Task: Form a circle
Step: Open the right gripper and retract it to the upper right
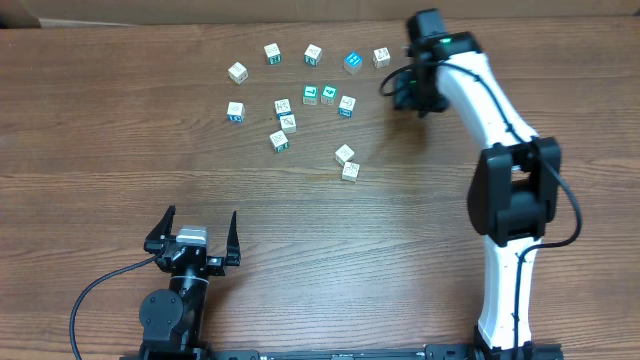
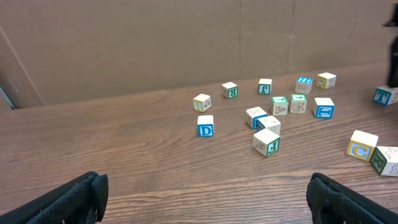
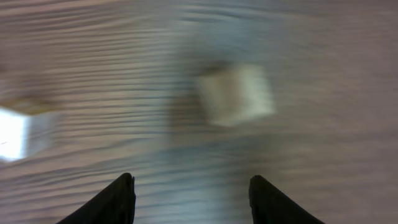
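Left fingers (image 1: 201, 216) sit splayed wide at the lower left of the overhead frame, nothing between them. Right fingers (image 3: 191, 179) stand partly apart and empty, up at the upper right, just to the right of the letter cubes (image 1: 310, 96). Those cubes lie scattered on the tabletop (image 1: 120, 160) across the upper middle: a loose arc of five along the top, others bunched beneath, one pair side by side lower down. In the right wrist view, a blurred pale cube (image 3: 236, 93) lies ahead of the fingers.
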